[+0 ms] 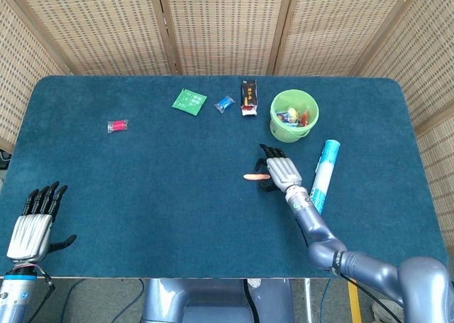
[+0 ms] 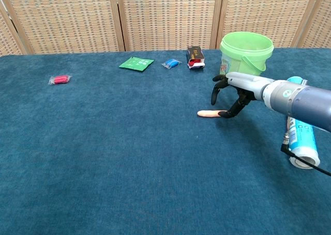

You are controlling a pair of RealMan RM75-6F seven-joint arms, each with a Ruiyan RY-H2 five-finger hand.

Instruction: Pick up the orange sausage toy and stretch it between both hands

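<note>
Sausage toy (image 2: pixel 213 113) x1 on table, R hand (image 2: pixel 231 92) fingers spread touching its end; L hand (image 1: pixel 32 223) released.

Layout, head view. You find the table (image 1: pixel 142 195) filling the middle of the frame, with the screen (image 1: pixel 227 25) behind it along the top edge. Near the upper centre a row runs left to right: flat packet (image 1: pixel 189 100), small wrapper (image 1: pixel 224 103), box (image 1: pixel 248 96), bucket (image 1: pixel 294 115). Sweets (image 1: pixel 293 116) lie in the bucket. Another wrapped sweet (image 1: pixel 118 126) lies apart at upper left. Below the bucket, right of centre, lies the tube (image 1: pixel 323 174). Your right hand (image 1: pixel 277 170) sits left of the tube, with the sausage toy (image 1: pixel 254 176) at its left edge, seemingly touching the fingertips. Your left hand (image 1: pixel 34 227) is at the lower left corner.
</note>
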